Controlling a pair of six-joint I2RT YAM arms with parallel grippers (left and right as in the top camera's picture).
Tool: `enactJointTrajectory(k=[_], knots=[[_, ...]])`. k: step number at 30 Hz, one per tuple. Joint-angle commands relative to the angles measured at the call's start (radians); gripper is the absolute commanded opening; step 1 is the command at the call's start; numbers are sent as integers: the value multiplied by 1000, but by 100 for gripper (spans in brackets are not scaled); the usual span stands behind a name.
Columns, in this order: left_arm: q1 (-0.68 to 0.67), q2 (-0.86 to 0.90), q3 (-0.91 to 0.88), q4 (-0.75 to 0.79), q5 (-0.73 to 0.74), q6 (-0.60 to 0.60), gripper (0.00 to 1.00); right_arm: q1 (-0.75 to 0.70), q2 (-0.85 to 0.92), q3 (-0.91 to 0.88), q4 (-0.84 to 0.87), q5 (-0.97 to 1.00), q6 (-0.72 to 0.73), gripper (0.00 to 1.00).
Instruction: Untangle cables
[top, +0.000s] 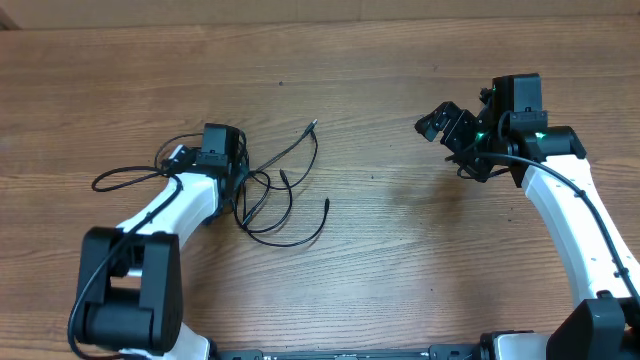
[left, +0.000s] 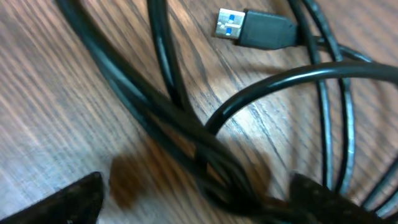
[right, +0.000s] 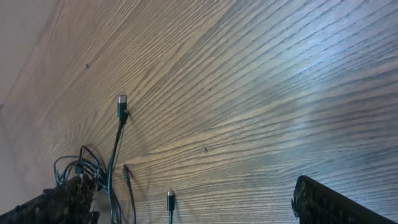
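Left gripper (left: 199, 200), jaws wide, straddles the tangled cables (left: 149, 112).

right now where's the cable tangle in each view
overhead: cables left of centre, partly under the left arm
left wrist: cables fill the frame close up, a plug at the top
right wrist: cables small, in the lower left corner
shared landmark: the wood-grain table
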Motion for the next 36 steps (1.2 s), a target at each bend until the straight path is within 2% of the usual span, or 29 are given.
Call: enactJointTrajectory(k=[1,3,5,6,7,10,14,19,24,28,32,36], knots=[[5,43,-6,16,-17,-6,83,-2,-19,-3,10,11,-8,100],[5,53,-6,19,-3,-6,67,-2,-19,-3,11,11,-8,100],[5,52,-6,19,4,-6,44,-2,-19,-3,13,15,-8,100],[5,50,-6,17,14,-5,14,-2,-19,-3,13,19,-8,100],[6,48,-5,14,25,-5,4,-2,-19,-3,13,19,-8,100],[7,30,6,-8,100,42,4,-2,-19,-3,13,26,-8,100],[19,-16,85,-142,212,71,4,-2,-19,-3,13,44,-9,100],[46,-85,285,-338,486,167,4,-2,-19,-3,14,47,-103,96],[58,-125,533,-547,706,160,4,-2,-19,-3,24,28,-152,94],[43,-135,688,-699,734,92,4,-2,-19,-2,86,-179,-291,96],[8,-135,729,-774,730,29,4,-2,-19,-2,150,-385,-392,98],[-48,-134,729,-838,613,-20,4,-2,-19,-2,223,-541,-402,100]])
